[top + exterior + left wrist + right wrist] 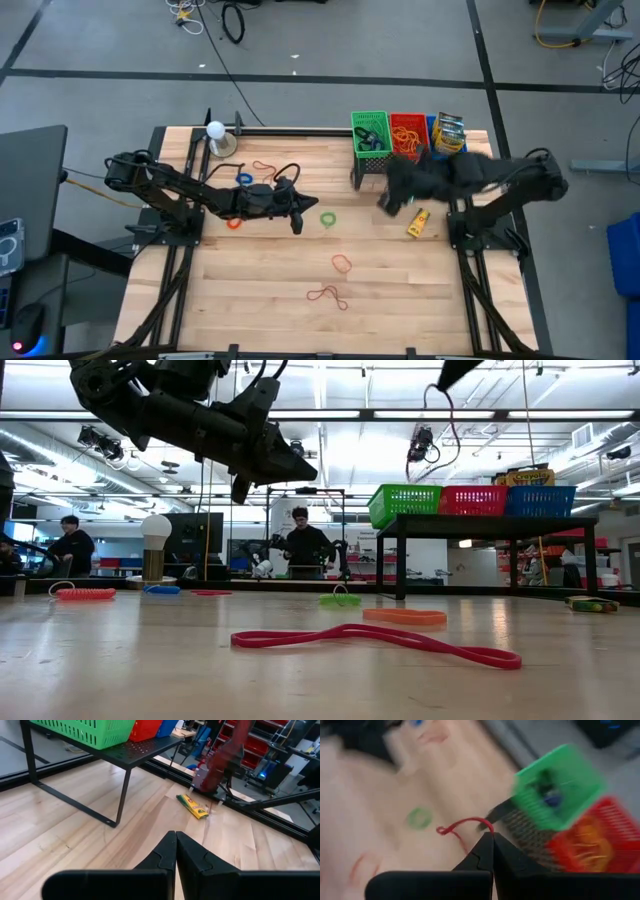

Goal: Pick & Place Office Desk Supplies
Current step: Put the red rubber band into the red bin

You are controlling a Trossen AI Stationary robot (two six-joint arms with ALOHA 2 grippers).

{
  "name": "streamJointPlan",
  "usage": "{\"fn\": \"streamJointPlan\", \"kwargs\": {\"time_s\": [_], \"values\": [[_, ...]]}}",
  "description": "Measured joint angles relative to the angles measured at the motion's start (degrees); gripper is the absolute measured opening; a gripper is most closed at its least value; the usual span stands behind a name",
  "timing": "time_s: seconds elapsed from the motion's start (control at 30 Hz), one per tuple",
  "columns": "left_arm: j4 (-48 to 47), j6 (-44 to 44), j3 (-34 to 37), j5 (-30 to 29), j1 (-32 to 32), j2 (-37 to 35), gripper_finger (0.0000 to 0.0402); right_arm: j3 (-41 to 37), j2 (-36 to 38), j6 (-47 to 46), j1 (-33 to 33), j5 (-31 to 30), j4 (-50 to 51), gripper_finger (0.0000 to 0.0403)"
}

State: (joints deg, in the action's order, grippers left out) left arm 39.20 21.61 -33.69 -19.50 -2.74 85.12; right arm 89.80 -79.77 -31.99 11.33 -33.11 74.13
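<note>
Fingers of our right gripper pinch a thin red rubber-band loop, dangling beside the green plastic basket. Our left gripper, fingers together and empty, hovers near the green ring.

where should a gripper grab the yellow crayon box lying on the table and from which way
The yellow crayon box lies flat on the wooden table, slanted, apart from the black shelf and the bands. Probably best to come straight down from above and close across its two long edges near the middle: that is the narrow span, and both sides look free of clutter.
</note>
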Motion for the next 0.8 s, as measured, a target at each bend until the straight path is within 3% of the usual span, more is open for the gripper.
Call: {"fn": "streamJointPlan", "kwargs": {"time_s": [0.2,0.37,0.57,0.8], "values": [[0.0,-1.5,0.0,0.0,0.0,0.0,0.0011,10.1,0.0,3.2,-10.8,-6.1,3.6,0.0],[0.0,-2.2,0.0,0.0,0.0,0.0,0.0011,14.5,0.1,6.9,-21.3,-7.0,3.5,0.0002],[0.0,-3.9,0.0,-0.2,0.0,0.0,0.0011,11.9,0.0,9.2,-33.8,-5.1,3.7,0.0002],[0.0,-4.6,0.0,-1.5,0.0,0.0,0.0011,1.9,0.0,7.1,-43.6,0.2,1.9,0.0003]]}}
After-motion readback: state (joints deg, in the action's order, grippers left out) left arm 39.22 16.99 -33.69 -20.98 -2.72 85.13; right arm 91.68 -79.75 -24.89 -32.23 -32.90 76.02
